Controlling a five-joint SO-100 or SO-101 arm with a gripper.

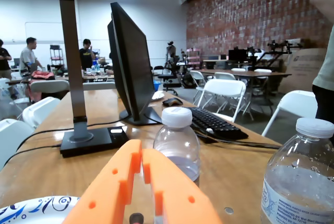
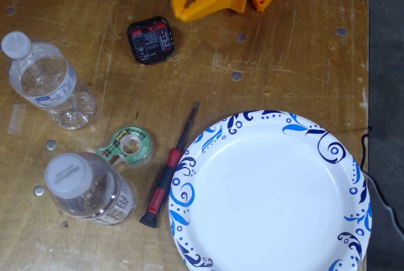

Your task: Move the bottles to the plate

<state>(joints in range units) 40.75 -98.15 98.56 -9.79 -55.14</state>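
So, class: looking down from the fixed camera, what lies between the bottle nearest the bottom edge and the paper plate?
In the fixed view, a red-and-black screwdriver lies between that bottle and the plate. A tape roll sits just above the bottle, off that line.

bottles [image 2: 53,88]: clear ribbed plastic | plate [image 2: 271,195]: matt paper | table [image 2: 297,50]: scuffed wood

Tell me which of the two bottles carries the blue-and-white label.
The upper-left bottle in the fixed view: its label is white with blue print. The other bottle, beside the tape roll, has a white label with dark print.
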